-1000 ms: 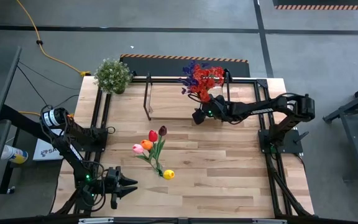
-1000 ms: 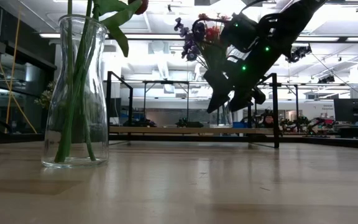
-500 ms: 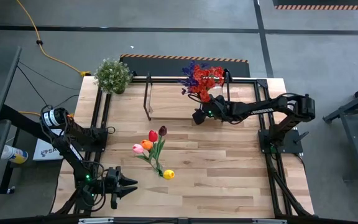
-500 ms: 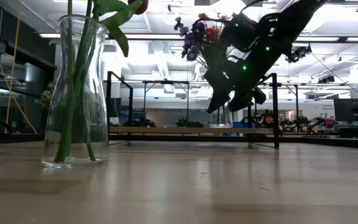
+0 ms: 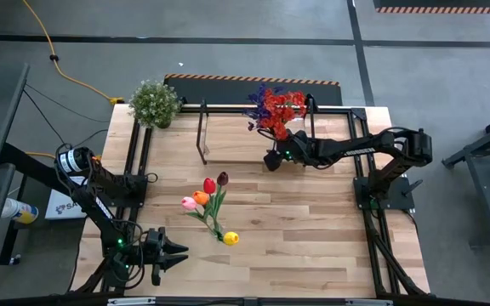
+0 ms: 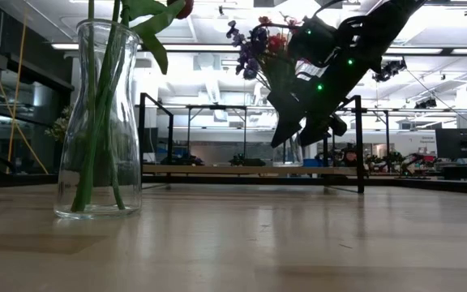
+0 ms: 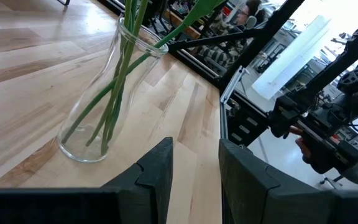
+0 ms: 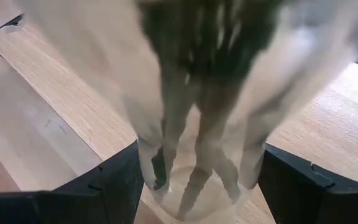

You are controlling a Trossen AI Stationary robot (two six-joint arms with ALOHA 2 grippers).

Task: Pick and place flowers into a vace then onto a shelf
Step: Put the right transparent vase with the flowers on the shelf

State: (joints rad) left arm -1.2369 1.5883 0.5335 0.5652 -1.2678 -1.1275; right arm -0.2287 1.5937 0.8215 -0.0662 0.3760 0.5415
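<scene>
Fingers of the right end effector [image 8: 197, 180] sit on both sides of a glass vase [image 8: 197, 124], spread wide and clamped on it, so the vase goes where the arm goes. From above, right end effector [image 5: 272, 159] is at the shelf [image 5: 236, 140], with red and purple flowers [image 5: 275, 106] sticking up out of the held vase; judged mid-placement, vase kept upright so the stems stay in. Low view shows the vase raised near the shelf board, touching or not can't tell. Left end effector [image 7: 194, 165] waits at the near left corner of the tabletop [image 5: 313, 229], part open, nothing in it. Second vase [image 7: 107, 93] with tulips [image 5: 207, 197] stands mid-tabletop, untouched, probably next for the shelf.
</scene>
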